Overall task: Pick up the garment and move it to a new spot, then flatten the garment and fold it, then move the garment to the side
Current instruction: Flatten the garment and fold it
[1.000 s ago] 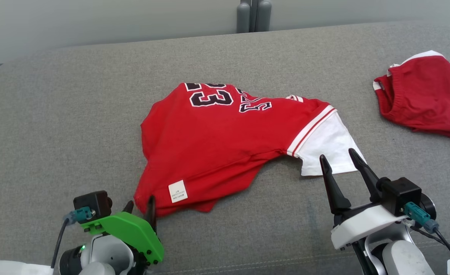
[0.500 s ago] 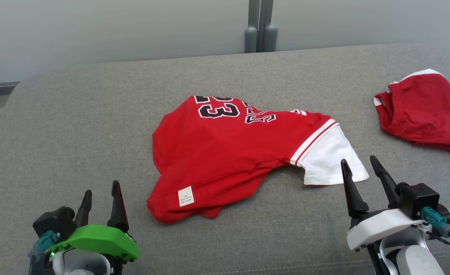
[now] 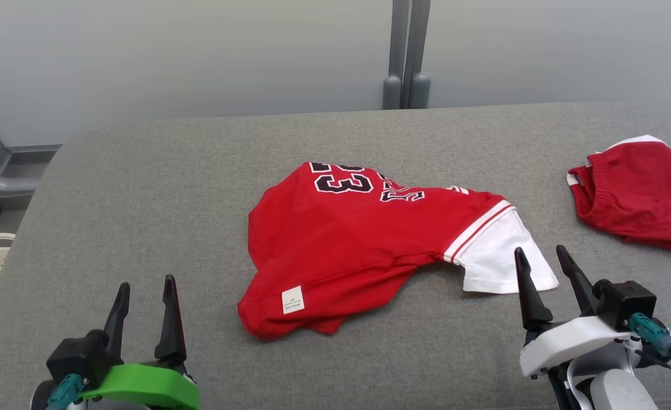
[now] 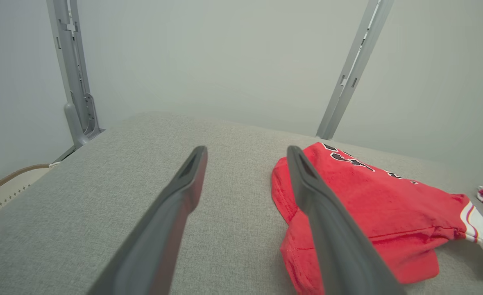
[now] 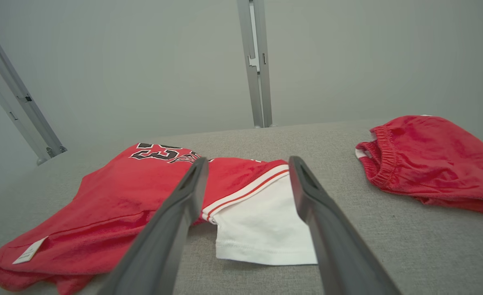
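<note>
The garment (image 3: 358,245), a red jersey bearing a black-and-white 23, lies crumpled near the middle of the grey padded surface (image 3: 141,199), neither flattened nor folded. Its white sleeve (image 3: 500,262) spreads toward the robot's right, and a small white label (image 3: 292,300) shows on the near hem.

The left gripper (image 3: 146,282) stands at the near left, clear of the jersey, its two dark fingers spread with nothing between them. The right gripper (image 3: 539,249) sits at the near right, likewise parted and empty. Its tips reach the sleeve's near edge, but contact cannot be confirmed.

A second red item (image 3: 642,193) with an elastic band lies at the far right, apart from the jersey. A grey post (image 3: 406,57) rises behind the surface.
</note>
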`<state>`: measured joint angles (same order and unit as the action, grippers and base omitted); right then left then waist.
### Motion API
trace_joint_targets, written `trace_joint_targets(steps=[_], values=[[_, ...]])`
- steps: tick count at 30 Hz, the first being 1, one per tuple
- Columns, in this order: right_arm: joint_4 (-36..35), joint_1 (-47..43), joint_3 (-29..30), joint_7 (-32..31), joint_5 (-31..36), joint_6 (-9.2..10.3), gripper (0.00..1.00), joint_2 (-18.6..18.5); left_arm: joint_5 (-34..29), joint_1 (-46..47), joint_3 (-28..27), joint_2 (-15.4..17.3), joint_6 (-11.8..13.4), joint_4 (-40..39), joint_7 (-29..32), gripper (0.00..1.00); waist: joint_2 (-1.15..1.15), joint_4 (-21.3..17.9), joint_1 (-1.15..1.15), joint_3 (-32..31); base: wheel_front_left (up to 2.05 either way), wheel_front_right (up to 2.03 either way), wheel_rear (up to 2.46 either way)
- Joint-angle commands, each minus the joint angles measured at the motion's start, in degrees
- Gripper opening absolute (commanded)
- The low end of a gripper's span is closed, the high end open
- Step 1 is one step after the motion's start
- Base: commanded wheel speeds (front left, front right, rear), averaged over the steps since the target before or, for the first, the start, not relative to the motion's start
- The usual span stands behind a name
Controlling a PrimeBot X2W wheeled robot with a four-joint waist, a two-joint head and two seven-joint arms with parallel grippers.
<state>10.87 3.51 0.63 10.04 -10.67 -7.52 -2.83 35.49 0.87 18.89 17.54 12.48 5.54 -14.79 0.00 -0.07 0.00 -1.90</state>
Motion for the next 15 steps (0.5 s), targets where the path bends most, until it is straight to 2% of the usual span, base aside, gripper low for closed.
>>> trace_joint_targets(steps=[1,7,15], values=[[0.41,-0.10,-0.29,0.26,-0.47,0.06,1.00,-0.12,-1.24,-1.36,0.00,0.75,-0.70,-0.45,-0.41,1.00,0.00,0.70,0.00,-0.70,0.00,0.00,0.00],[1.56,-1.54,-1.26,-0.23,-0.95,0.06,1.00,-0.14,-3.14,-3.89,0.51,2.39,-4.06,-1.24,-0.42,1.00,0.00,1.87,0.00,-1.92,0.00,0.00,0.00],[2.09,-4.37,-1.12,-1.19,0.24,0.06,1.00,-0.12,-2.96,-6.76,-0.96,3.01,-4.43,-0.85,-0.39,1.00,0.00,2.87,0.00,-3.33,0.00,0.00,0.00]])
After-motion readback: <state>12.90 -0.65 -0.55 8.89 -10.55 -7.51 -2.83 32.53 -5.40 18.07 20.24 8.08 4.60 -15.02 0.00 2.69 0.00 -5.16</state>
